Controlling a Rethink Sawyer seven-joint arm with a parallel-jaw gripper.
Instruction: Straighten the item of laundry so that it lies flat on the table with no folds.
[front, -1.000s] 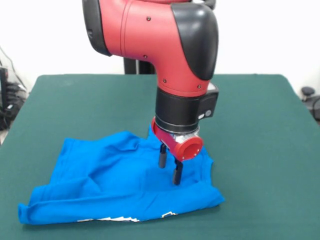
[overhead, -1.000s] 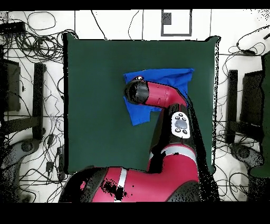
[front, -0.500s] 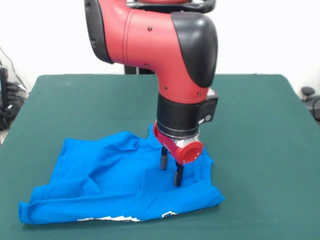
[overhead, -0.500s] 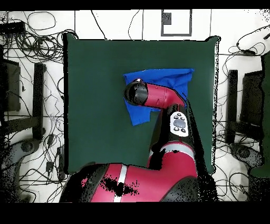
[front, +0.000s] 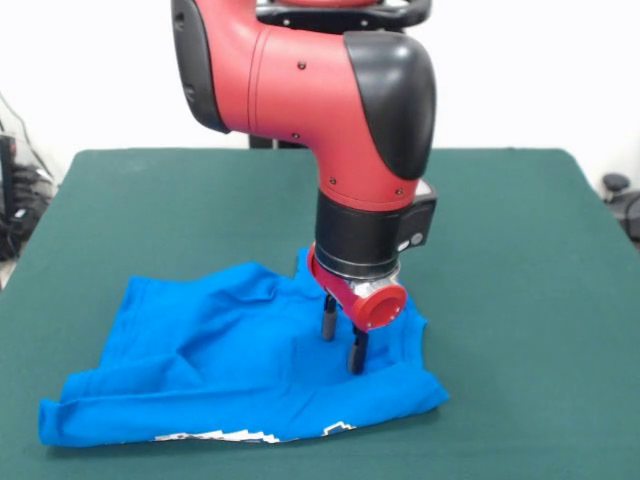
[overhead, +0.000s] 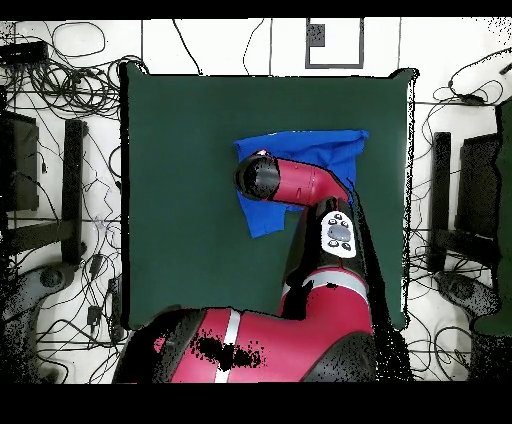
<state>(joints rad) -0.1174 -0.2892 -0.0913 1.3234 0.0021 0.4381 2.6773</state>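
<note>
The T-shirt (front: 230, 365) lies rumpled on the table (front: 520, 300), its long axis parallel to the table's near edge, a strip of white graphic showing at its near hem. Bare green felt surrounds it. The gripper (front: 341, 345) stands over the shirt's right part, fingers (front: 328, 325) fully open, tips at the cloth.

We find the table (front: 500, 300) bare along its far edge and both side edges — only the rumpled T-shirt (front: 220, 370) near the front edge blocks passage.
</note>
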